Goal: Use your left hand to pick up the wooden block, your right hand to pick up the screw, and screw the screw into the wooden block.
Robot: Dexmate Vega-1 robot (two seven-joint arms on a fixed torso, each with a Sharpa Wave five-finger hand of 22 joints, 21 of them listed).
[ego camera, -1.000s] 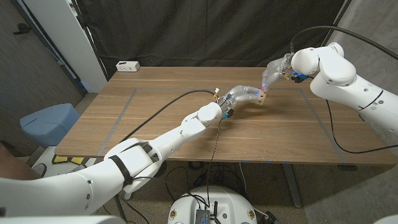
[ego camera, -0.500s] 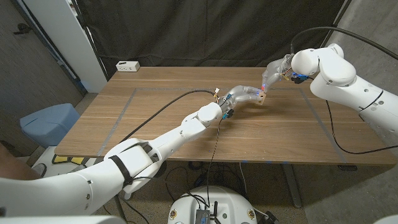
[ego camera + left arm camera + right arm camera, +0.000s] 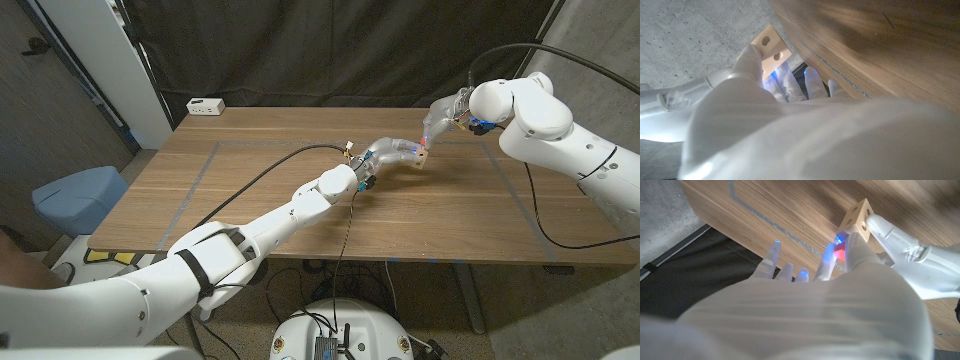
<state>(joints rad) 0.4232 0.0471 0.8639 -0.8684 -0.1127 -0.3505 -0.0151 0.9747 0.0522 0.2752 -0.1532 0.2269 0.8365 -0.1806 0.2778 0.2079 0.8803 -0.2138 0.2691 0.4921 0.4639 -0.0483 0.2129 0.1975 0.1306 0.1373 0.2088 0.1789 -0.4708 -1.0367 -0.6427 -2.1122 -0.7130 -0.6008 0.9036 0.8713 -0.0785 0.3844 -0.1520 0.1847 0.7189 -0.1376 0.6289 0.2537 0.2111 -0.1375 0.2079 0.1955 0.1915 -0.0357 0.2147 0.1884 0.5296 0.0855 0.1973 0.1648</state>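
I am watching the head view from left to right: the blue bin [image 3: 78,195] is sitting on the floor off the desk's left edge, a white power strip [image 3: 206,105] is lying at the far left corner of the desk [image 3: 250,180], and a black cable [image 3: 262,172] is trailing across the wood toward my left wrist. Comparing with the frames of the last second, nothing is shifting; both arms are staying where they were, so I judge the threading is going on in place, or pausing, rather than advancing visibly. My left hand [image 3: 392,153] is holding the wooden block [image 3: 420,155] up over the middle of the desk, fingers wrapped around it, with the holed face showing in the left wrist view. My right hand [image 3: 437,118] is pressing in at the block's far side with fingertips drawn together; a red glow is showing there in the right wrist view, but I cannot tell whether the screw itself is being pinched, since it is hidden. Nothing is standing between the hands; only my own fingers are blocking my sight of the hole.
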